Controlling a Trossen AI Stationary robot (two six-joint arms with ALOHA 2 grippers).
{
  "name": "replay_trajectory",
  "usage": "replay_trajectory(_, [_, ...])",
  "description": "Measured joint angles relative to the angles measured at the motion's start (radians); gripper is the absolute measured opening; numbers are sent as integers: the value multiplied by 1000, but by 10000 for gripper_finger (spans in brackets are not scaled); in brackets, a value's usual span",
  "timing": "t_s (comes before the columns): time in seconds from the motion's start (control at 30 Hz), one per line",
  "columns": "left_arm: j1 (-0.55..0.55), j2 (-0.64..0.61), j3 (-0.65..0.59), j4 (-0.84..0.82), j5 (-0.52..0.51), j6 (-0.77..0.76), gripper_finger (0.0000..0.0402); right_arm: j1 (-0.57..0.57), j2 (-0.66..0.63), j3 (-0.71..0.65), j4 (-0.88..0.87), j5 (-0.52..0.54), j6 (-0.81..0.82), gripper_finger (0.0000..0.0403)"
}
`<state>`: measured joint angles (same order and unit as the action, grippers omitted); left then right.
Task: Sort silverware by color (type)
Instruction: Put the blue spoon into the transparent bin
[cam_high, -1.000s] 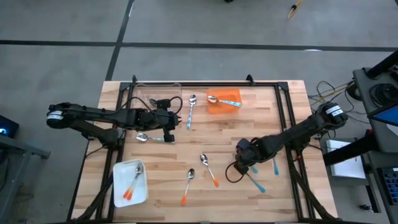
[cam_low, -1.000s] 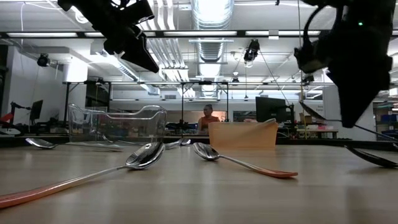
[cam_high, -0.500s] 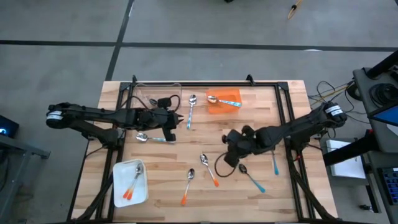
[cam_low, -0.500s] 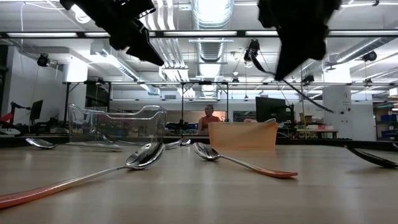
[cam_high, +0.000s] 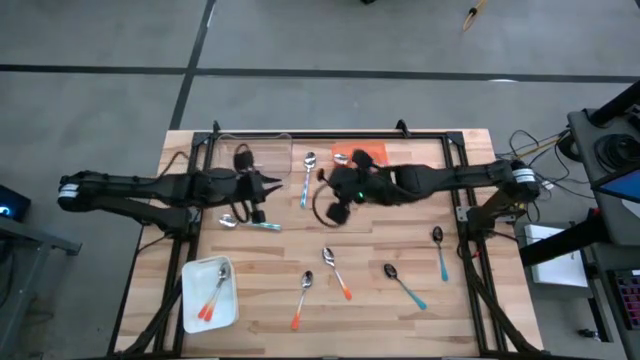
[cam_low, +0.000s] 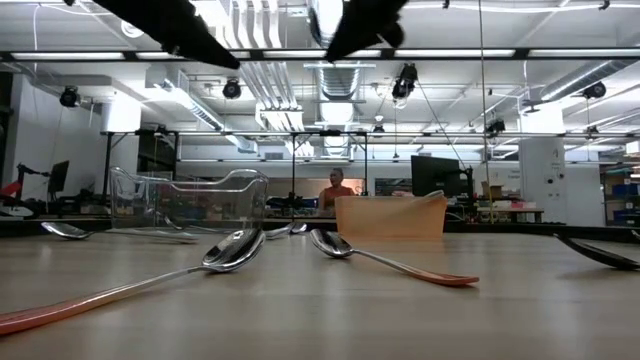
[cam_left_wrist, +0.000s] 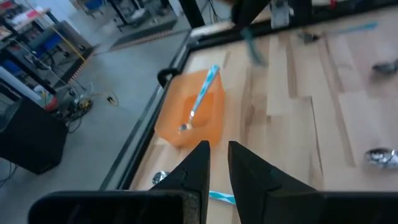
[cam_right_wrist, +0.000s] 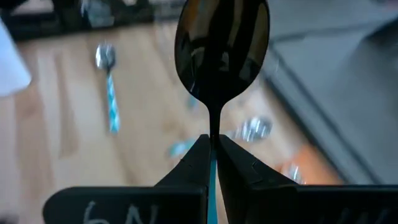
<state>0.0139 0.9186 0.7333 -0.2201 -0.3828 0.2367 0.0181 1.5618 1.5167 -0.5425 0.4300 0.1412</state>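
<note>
My right gripper (cam_high: 335, 190) hangs high over the table's middle, beside the orange bin (cam_high: 368, 156), shut on a dark-bowled, teal-handled spoon (cam_right_wrist: 222, 43). My left gripper (cam_left_wrist: 218, 163) hovers at the far left, near the clear container (cam_high: 250, 150); its fingers stand a narrow gap apart with nothing between them. A light-blue-handled spoon (cam_left_wrist: 199, 102) leans in the orange bin. Two more light-blue spoons (cam_high: 307, 178) (cam_high: 245, 222), two orange-handled ones (cam_high: 335, 270) (cam_high: 303, 297) and two teal ones (cam_high: 440, 250) (cam_high: 403, 283) lie flat on the table. My right gripper pinches the spoon's teal handle (cam_right_wrist: 212, 165) between its two fingers, just behind the neck. The fingers lie along the spoon, and the dark bowl sticks out past the fingertips. The spoon is lifted well clear of the table.
A white tray (cam_high: 192, 300) at the near left corner holds two orange-handled spoons. A black frame rail (cam_high: 300, 135) runs along the table's far edge. Bare wood lies between the spoons at the middle and near right.
My right gripper has carried the teal spoon up from the near right part of the table toward the far middle beside the orange bin, rolling its wrist on the way. My left gripper has drawn back toward the left edge and risen a little.
</note>
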Motion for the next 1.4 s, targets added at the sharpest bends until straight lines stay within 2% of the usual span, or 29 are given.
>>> replay_trajectory(0.17, [0, -121, -40, 3, 0, -14, 40, -65, 80, 86, 129, -4, -137, 9])
replay_trajectory(0.57, [0, -330, -114, -3, 0, -18, 40, -138, 342, 414, 177, -12, -291, 9])
replay_trajectory(0.97, [1, -404, -125, -5, 0, -37, 40, -187, 649, 823, 181, -12, -422, 9])
replay_trajectory(1.13, [1, -408, -126, -6, 0, -37, 40, -211, 698, 827, 243, -32, -447, 9])
replay_trajectory(1.3, [1, -408, -126, -4, 0, -37, 40, -246, 743, 833, 292, -143, -362, 9])
replay_trajectory(1.4, [1, -408, -126, -4, 0, -37, 40, -259, 777, 833, 327, -172, -332, 9])
